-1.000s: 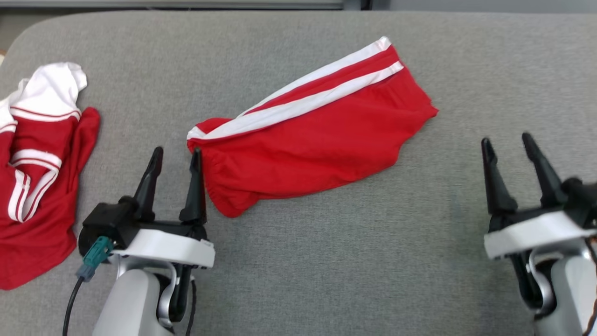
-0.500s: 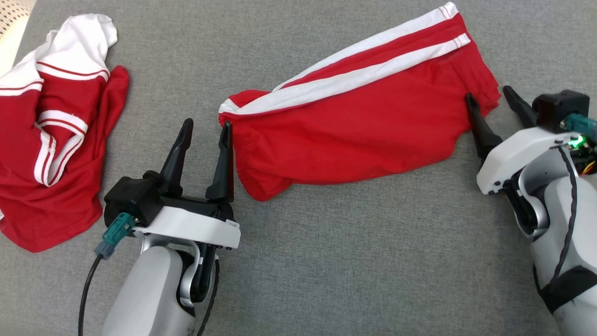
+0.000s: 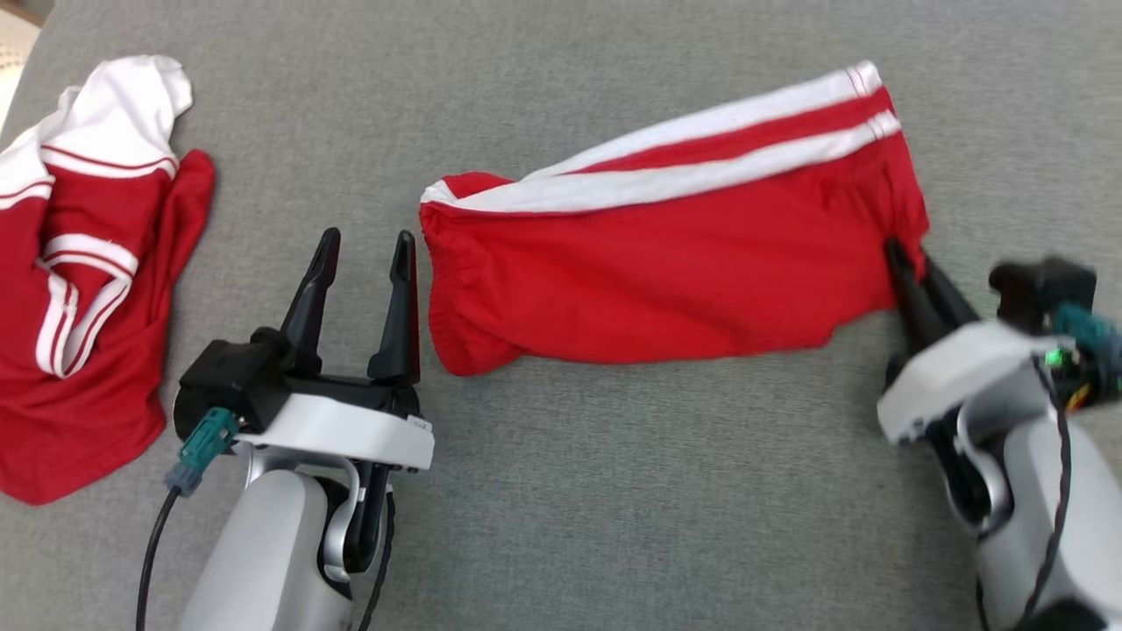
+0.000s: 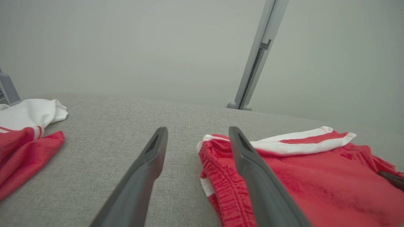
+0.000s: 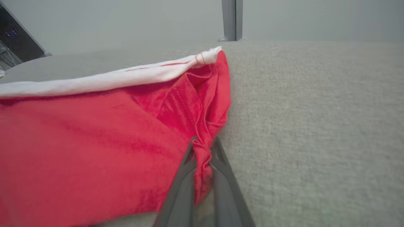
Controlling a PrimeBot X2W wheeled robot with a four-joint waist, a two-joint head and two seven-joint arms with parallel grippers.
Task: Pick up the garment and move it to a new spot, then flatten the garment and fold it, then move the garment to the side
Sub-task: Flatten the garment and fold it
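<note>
The red cloth shorts with two white side stripes (image 3: 666,272) lie on the grey fabric surface (image 3: 614,491), their hem corner pinched between the right gripper's (image 3: 910,254) closed fingers, while the left gripper (image 3: 368,237) stands spread wide just beside the waistband, perhaps touching it.

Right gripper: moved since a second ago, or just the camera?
Yes. Against the shorts, the right gripper has come in from the bare grey surface to their right edge, where it is now shut on the hem.

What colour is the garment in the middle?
The garment is red with two white stripes, best seen in head view.
</note>
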